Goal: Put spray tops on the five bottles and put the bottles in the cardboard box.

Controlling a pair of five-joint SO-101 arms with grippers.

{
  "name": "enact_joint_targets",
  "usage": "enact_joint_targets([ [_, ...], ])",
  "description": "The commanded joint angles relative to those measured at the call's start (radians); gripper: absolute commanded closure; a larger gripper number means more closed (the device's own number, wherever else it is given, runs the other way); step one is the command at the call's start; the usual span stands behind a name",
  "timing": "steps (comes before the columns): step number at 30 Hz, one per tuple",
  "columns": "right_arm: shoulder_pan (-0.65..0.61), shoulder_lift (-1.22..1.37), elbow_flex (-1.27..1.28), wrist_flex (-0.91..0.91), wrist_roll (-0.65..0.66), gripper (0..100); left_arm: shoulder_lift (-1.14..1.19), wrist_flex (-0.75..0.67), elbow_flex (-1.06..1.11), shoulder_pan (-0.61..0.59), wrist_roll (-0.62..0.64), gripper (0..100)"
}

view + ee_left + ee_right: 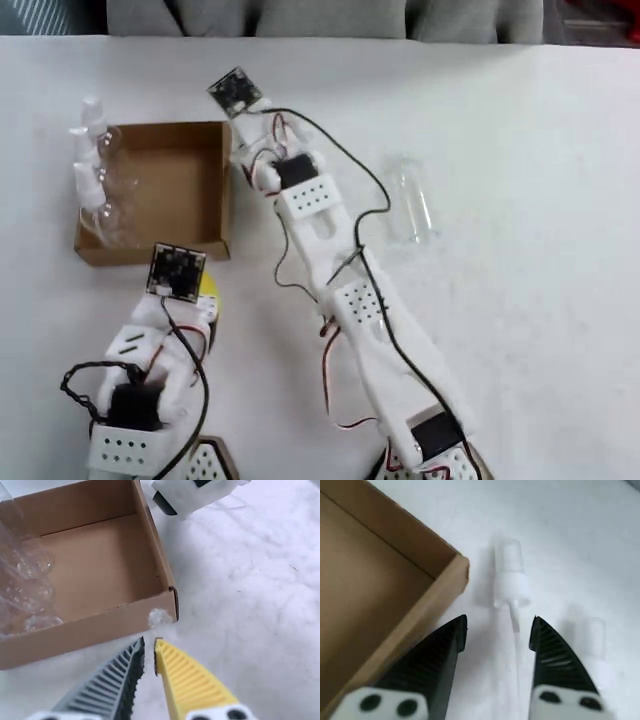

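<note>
Currently one spray top (510,582) lies between wide-spread right fingers (439,652); the left fingers (186,676) are pinched together, empty.

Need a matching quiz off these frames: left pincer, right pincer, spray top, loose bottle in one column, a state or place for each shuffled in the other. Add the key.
1. left pincer
2. right pincer
3. spray top
4. loose bottle

A. lies on the table, well apart from the box
B. open, empty
C. lies on the table just off a box corner
D. shut, empty

Pairs: 1-D, 2-B, 3-C, 4-A
</note>
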Motion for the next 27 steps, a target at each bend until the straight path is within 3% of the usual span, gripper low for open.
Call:
enact_joint_targets([
  [1,-0.008,0.041,-0.028,-0.199,0.021,82.9,0.010,0.005,0.000,-0.004,-0.012,94],
  [6,-0.004,0.068,-0.012,-0.193,0.018,83.4,0.010,0.005,0.000,-0.004,-0.012,94],
  [10,0.010,0.027,0.017,-0.143,0.015,99.8,0.010,0.005,0.000,-0.004,-0.012,94],
  [16,0.054,-0.022,0.002,0.005,0.014,98.0,0.010,0.005,0.000,-0.005,-0.012,94],
  [21,0.088,-0.085,-0.034,0.252,-0.003,98.0,0.010,0.005,0.000,-0.007,-0.012,95],
  [27,0.134,-0.254,-0.031,0.657,-0.147,98.0,0.010,0.005,0.000,-0.007,-0.012,94],
])
